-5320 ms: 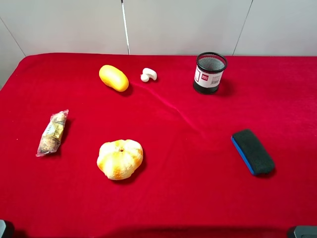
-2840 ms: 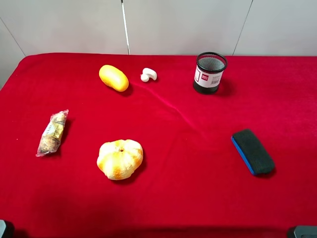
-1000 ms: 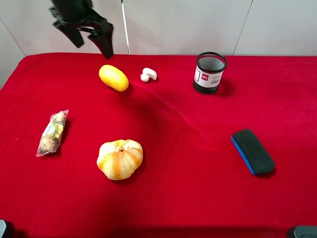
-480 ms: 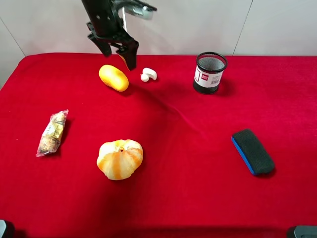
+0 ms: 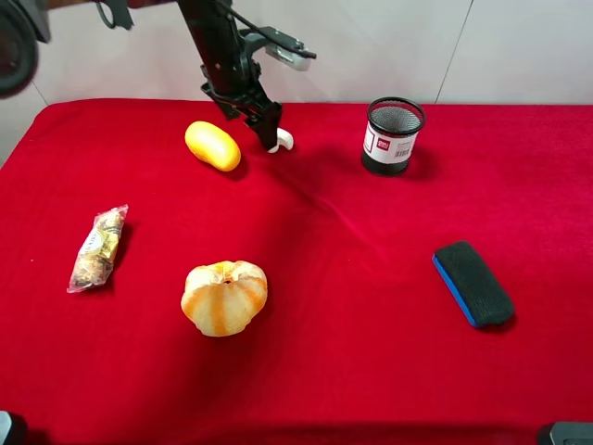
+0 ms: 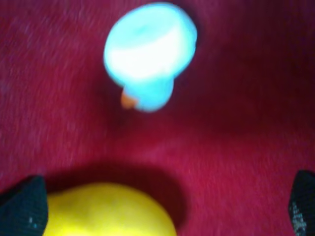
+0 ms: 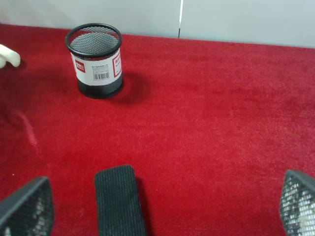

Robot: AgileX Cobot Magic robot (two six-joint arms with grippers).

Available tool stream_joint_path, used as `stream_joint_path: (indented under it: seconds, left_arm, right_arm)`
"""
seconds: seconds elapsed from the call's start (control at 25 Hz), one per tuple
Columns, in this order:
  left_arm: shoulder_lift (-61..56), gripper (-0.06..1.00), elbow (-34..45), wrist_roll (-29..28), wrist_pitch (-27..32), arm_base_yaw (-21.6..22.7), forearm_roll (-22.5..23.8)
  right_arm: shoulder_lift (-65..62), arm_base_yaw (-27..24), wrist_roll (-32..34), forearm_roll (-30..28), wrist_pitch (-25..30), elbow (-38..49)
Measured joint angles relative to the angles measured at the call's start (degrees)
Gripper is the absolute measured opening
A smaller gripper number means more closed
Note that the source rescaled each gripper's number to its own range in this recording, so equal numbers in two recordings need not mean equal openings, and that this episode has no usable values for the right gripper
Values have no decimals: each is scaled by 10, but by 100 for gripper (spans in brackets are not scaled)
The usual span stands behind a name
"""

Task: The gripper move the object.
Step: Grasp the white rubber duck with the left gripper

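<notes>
Approach: my gripper (image 5: 264,120), jaws wide apart, hovers at the object (image 5: 286,140), upper left. Next: drop, pinch it, missing the fruit (image 5: 212,146).

The left gripper (image 5: 267,130) hangs low over the far side of the red worktop (image 5: 371,371), and its arm (image 5: 211,42) slants in from the upper left corner. The black jaws point down at the object (image 5: 285,141). One tip overlaps the little white piece and hides part of it. Whether it touches, and how wide the jaws stand, cannot be read from this angle. Just to the left lies the yellow oval fruit (image 5: 212,146), clear of the claw. Further right, the mesh pen cup (image 5: 393,135) stands upright. Nearer the front there's a snack packet (image 5: 98,247) on the left, the orange-white pumpkin (image 5: 223,297) in the middle, and a dark eraser with a blue edge (image 5: 473,283) on the right, all well apart.
</notes>
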Motion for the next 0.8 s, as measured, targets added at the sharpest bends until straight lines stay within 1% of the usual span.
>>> stream_joint_path:
  seconds: [0.28,0.52,0.8]
  left_arm:
    - [25,97,-2,34,-63,-21,-2]
    - [40,97,-5,41,-108,-30,-2]
    - [59,97,-5,43,-130,-36,2]
  right_arm:
    - [0,0,0,0,0,0]
    - [0,0,0,0,0,0]
    - [0,0,0,0,0,0]
